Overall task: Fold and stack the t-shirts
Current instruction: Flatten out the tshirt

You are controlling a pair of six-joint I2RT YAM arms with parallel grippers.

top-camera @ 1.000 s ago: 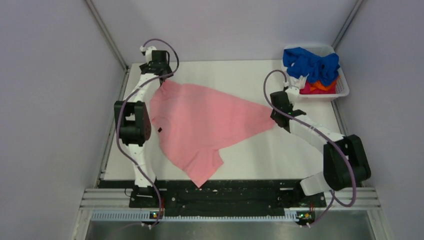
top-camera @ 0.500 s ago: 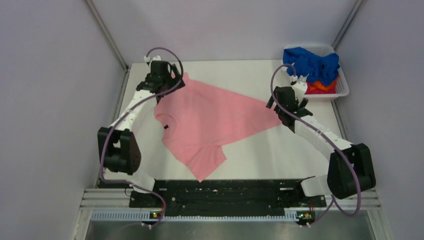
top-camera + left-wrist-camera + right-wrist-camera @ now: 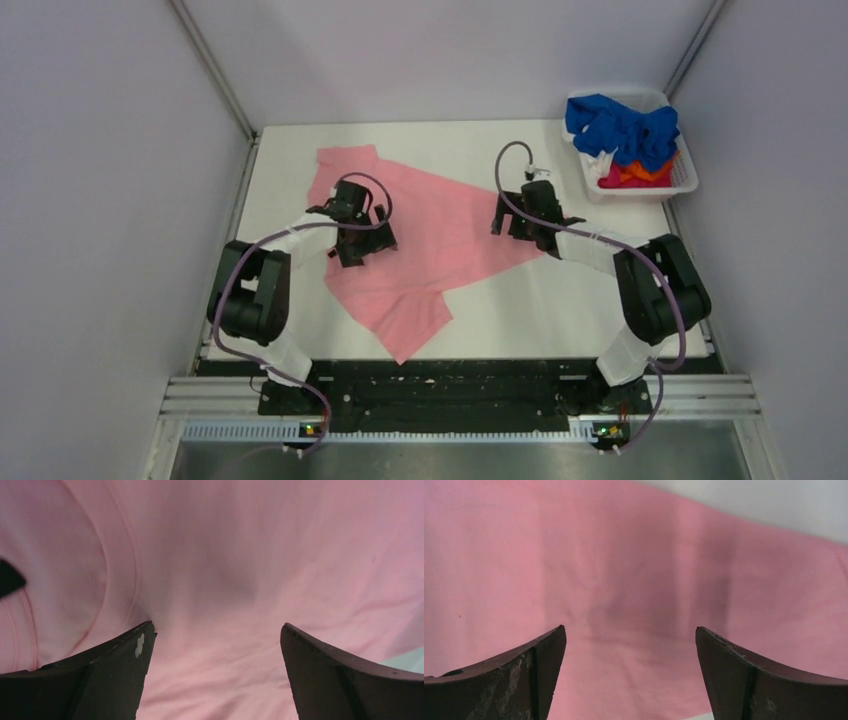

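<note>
The white table [image 3: 610, 300] sits between grey walls. From above, the salmon-pink t-shirt [image 3: 440, 215] lies spread askew, its long axis running from left to right, with one tip reaching right. The left gripper [image 3: 358, 250] hangs over its left part and the right gripper [image 3: 503, 222] over that right tip.

In the left wrist view the left gripper [image 3: 217, 626] is parted and empty, with cloth straight below and a curved seam to the left.

The right wrist view shows the right gripper [image 3: 629, 628] likewise spread and holding nothing. The shirt's edge lies just beyond it, probably the nearer hem to pinch.

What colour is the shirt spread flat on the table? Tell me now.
Salmon pink, plain with no print; the t-shirt shows best in the top external view.
</note>
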